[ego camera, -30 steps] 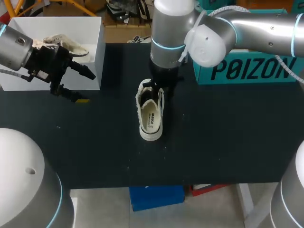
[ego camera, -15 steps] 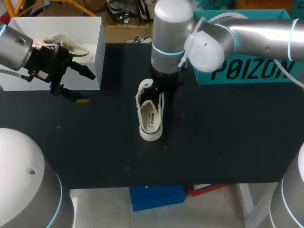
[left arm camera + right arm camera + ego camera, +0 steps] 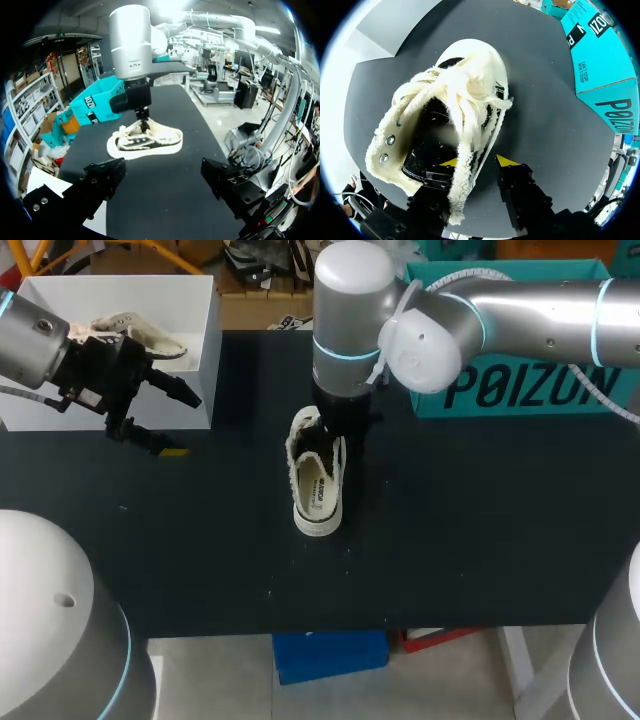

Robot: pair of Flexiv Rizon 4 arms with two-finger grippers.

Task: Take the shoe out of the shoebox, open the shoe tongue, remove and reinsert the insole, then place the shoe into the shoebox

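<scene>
A cream low-top shoe with frayed edges stands on the black table, toe toward the back. My right gripper comes down on its far end, under the arm's wrist. In the right wrist view the right gripper straddles the shoe: one yellow tip is inside the opening, the other outside the side wall, still part open around the frayed edge. My left gripper hangs open and holds nothing beside the white shoebox. The left wrist view looks across at the shoe and right gripper.
A second cream shoe lies in the white shoebox at the back left. A teal box stands at the back right, behind my right arm. Bare table lies in front of the shoe and to both sides.
My right arm's wrist has shifted slightly left over the shoe's far end. The shoe and my left arm have stayed where they were.
</scene>
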